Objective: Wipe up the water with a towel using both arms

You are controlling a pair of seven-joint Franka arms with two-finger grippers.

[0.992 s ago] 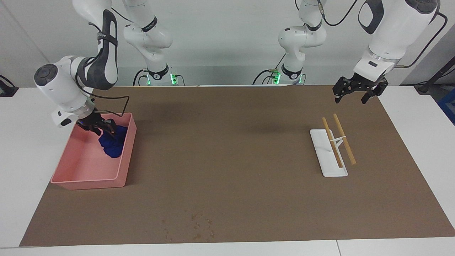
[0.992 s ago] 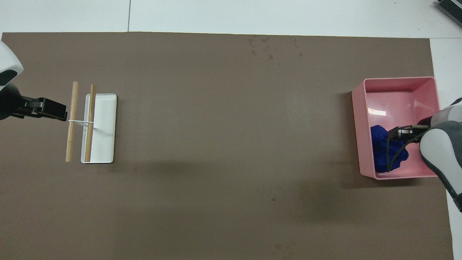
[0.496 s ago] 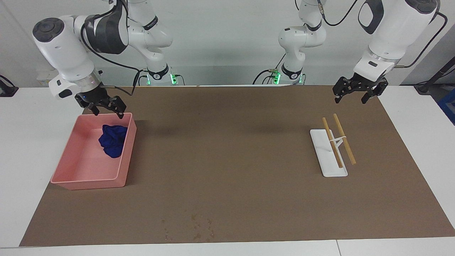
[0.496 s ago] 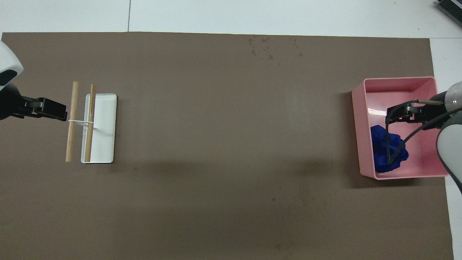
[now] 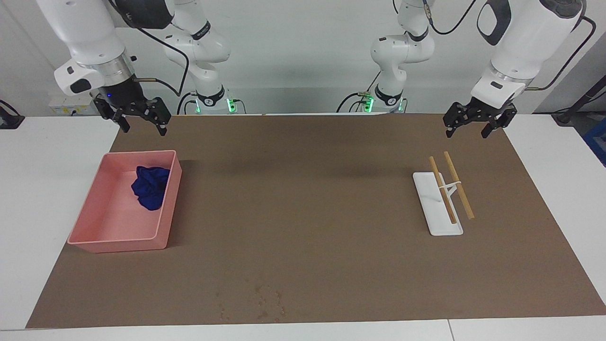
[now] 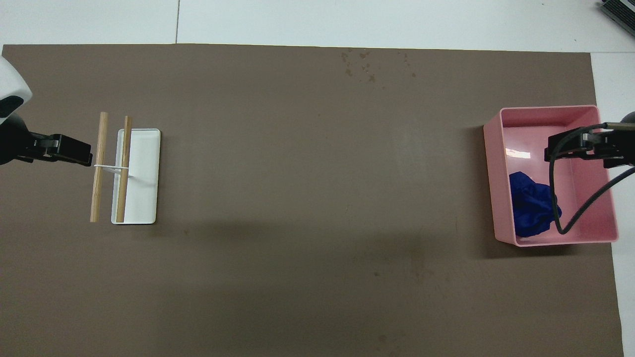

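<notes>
A white table [image 5: 28,189] is seen, largely covered by a brown mat [image 5: 307,213]. A plain pale wall [image 5: 303,57] is seen at the robots' end. Even, diffuse light is cast, with soft shadows on the mat.
</notes>
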